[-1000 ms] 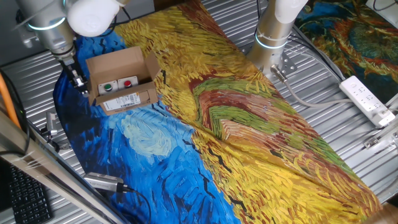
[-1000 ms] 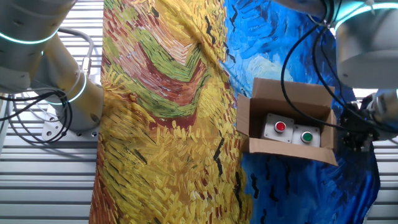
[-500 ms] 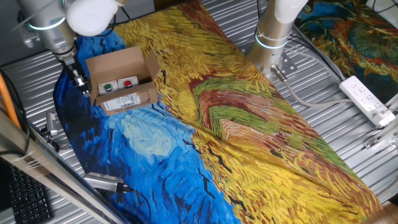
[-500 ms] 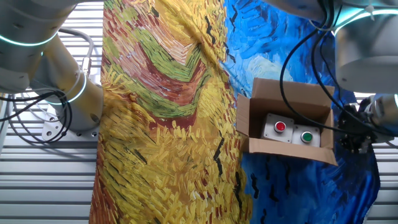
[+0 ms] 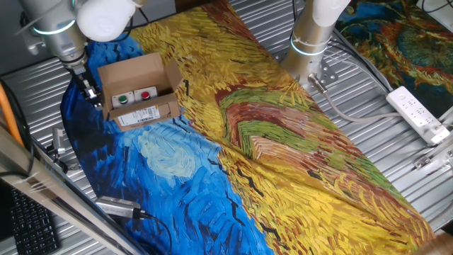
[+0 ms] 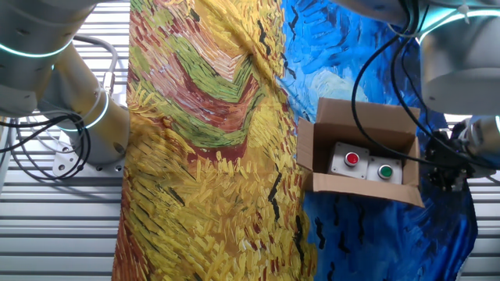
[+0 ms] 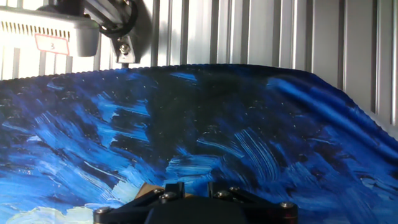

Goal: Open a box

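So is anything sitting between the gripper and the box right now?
Nothing visible. The gripper is right beside the cardboard box, at its side wall, with only the painted cloth under them. The flaps are up, showing a red and green button unit inside.

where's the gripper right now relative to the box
In one fixed view the gripper sits just off the left side of the open box, over the blue part of the cloth.
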Robot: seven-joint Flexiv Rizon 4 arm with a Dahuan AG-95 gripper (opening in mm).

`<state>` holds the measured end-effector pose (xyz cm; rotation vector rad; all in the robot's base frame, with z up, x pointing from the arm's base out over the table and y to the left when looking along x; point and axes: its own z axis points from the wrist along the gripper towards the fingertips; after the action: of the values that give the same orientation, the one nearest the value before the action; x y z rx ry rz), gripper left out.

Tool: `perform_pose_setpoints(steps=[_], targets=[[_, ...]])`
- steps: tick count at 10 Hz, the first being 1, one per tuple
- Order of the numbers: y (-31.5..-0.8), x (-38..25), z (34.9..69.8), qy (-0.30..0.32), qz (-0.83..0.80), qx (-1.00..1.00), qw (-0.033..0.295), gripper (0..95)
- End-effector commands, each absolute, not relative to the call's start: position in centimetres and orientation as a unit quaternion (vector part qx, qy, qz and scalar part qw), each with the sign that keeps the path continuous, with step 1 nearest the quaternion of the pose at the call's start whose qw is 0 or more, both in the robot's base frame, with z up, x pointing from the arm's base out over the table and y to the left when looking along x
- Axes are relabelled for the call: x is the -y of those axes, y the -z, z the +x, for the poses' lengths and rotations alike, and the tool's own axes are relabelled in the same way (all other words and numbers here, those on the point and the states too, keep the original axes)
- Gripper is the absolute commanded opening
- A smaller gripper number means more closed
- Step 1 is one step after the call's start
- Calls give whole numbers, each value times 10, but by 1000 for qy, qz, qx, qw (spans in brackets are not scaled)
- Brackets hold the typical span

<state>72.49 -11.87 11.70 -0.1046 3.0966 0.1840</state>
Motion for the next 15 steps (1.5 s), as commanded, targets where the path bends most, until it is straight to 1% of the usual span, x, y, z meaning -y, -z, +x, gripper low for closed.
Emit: perform_pose_setpoints(steps=[1,4,5,7,9,10,11,13,15], targets=[[-130,113,723,-56,-34,-998,19,190],[-163,103,705,-52,-29,-998,18,190],[-176,99,694,-46,-22,-999,19,190],[-193,91,673,-42,-1,-999,16,190],[-199,90,653,-41,10,-999,14,190],[-199,93,626,-45,10,-999,18,190],[-199,92,609,-46,6,-999,19,190],[-206,82,589,-40,-3,-999,15,190],[-209,77,582,-18,-15,-1000,9,190]])
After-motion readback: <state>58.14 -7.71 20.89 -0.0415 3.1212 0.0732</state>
